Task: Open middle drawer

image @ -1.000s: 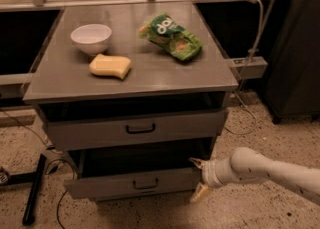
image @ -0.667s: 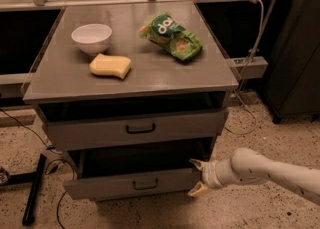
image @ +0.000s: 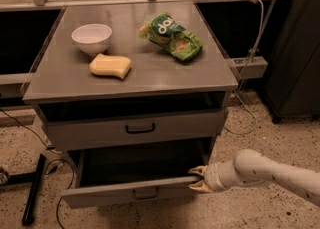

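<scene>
Since the earlier frame the middle drawer (image: 107, 196) has come a little further out of the cabinet and more of its dark interior shows. The gripper (image: 194, 179) remains at the same corner.

Lower right of frame: the white arm (image: 272, 174) enters from the right edge. The gripper's two tan fingers (image: 197, 171) are clamped over the right end of the middle drawer's front panel, one above the rim and one below.

Lower centre: the middle drawer stands pulled out towards the camera, its small handle (image: 145, 193) centred on the grey front. A black stand leg (image: 34, 188) lies on the speckled floor (image: 250, 138) at lower left.

Centre: the upper drawer (image: 90, 134), with a black bar handle (image: 140, 128), sits above it. A dark gap lies under the tabletop (image: 150, 80).

Upper half: a yellow sponge (image: 110, 66) lies on the tabletop left of centre. A white bowl (image: 91, 38) stands just behind it, and a green snack bag (image: 171, 37) lies to the right, well apart from both.

Upper right: a cable (image: 260, 28) hangs beside a black cabinet (image: 300, 48).
</scene>
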{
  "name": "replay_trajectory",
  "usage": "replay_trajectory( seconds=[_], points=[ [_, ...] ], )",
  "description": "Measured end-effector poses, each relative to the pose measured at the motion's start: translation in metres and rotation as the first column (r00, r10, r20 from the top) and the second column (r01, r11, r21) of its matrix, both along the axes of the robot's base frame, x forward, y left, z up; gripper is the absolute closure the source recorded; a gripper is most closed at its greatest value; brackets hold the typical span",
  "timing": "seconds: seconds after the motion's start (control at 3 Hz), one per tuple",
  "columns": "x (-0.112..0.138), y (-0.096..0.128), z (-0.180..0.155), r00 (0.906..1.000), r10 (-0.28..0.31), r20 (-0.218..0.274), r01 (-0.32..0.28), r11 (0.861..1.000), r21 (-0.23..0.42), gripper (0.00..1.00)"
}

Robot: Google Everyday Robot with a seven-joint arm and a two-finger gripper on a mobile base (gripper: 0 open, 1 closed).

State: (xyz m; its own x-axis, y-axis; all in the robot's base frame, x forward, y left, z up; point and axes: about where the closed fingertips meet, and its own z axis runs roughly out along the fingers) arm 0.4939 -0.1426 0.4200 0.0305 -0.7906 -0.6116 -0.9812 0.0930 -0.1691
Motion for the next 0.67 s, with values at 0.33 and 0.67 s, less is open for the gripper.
replay_trajectory(
  seconds=[0.33,0.67],
  points=[
    [0.000,0.000,0.005,1.0000,0.000,0.000,0.000,1.000,0.000,1.00],
    [-0.032,-0.008,0.000,0.9999,-0.005,-0.015,0.005,1.000,0.013,1.00]
  ],
)
